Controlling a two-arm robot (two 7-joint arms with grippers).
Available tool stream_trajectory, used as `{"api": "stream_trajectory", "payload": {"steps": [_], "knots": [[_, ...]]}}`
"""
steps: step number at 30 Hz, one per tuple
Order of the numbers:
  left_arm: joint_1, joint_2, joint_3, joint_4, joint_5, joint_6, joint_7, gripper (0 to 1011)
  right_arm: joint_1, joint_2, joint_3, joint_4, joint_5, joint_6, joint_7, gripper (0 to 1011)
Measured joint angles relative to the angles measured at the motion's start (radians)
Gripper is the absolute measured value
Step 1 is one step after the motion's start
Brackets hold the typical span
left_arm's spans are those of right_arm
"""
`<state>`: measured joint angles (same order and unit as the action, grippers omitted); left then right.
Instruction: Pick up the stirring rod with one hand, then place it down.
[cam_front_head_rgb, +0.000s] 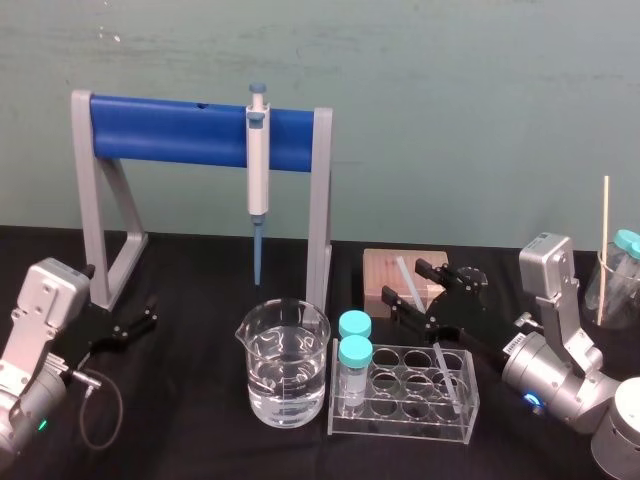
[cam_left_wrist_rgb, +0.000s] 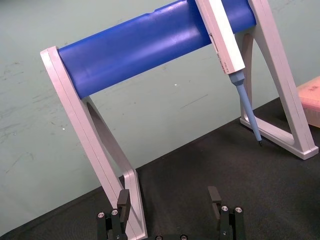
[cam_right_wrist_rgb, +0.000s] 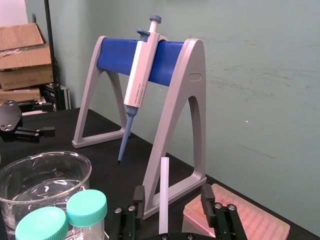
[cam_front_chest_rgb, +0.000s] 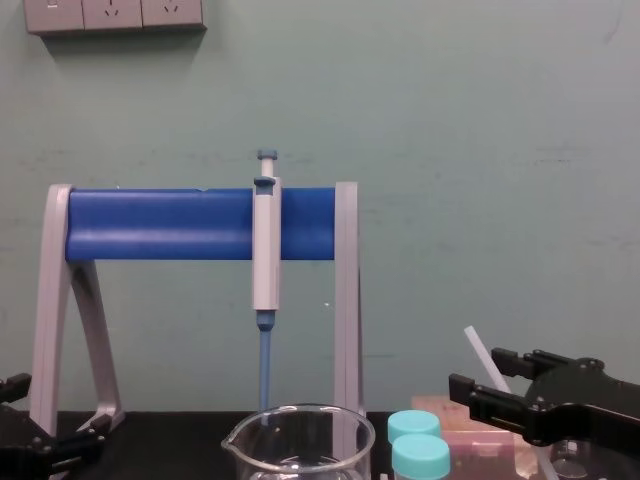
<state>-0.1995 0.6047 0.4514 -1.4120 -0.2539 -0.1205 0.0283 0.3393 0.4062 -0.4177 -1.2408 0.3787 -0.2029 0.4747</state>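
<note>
Two black angular fingers (cam_right_wrist_rgb: 206, 197) of the right gripper (cam_right_wrist_rgb: 172, 195) are spread wide, and nothing is gripped yet. Sat right in that gap is the long, thin, translucent white stirring rod (cam_right_wrist_rgb: 164, 185). It's nearer one finger than the other, but as far as can be made out from the right wrist view it's touched by neither. So the rod is straddled, and no sideways hunting looks needed, just a squeeze.

The long axis is the bit that matters. The rod is stood almost on end, with its lower end dropped into a hole of the clear plastic test tube rack (cam_front_head_rgb: 400, 428). Its top is leaned back over the pinkish tip box (cam_front_head_rgb: 380, 265). The fingers are set across the upper part of it, so the close would probably be made square to the shaft. The lift is probably best taken up along the lean so the rack isn't dragged with it.

Further out, two teal-capped vials (cam_front_head_rgb: 354, 352) are stood in the same rack. A clear glass beaker (cam_front_head_rgb: 285, 385) of water is placed just beside it. A grey-and-blue pipette (cam_front_head_rgb: 258, 165) is hung on the blue-barred stand (cam_front_head_rgb: 170, 130) behind.

The left gripper (cam_front_head_rgb: 150, 315) is rested well apart on the black table (cam_front_head_rgb: 190, 300) at the far left, fingers parted and empty. The right arm is clearly the nearer one.
</note>
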Motion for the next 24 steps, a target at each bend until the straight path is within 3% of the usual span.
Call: {"api": "stream_trajectory", "payload": {"steps": [18,24], "knots": [[0.0,0.0,0.0,0.0,0.0,0.0,0.0,1000,0.0,0.0,0.0,0.0,0.001,0.0,0.0,139],[0.0,0.0,0.0,0.0,0.0,0.0,0.0,1000,0.0,0.0,0.0,0.0,0.001,0.0,0.0,69]]}}
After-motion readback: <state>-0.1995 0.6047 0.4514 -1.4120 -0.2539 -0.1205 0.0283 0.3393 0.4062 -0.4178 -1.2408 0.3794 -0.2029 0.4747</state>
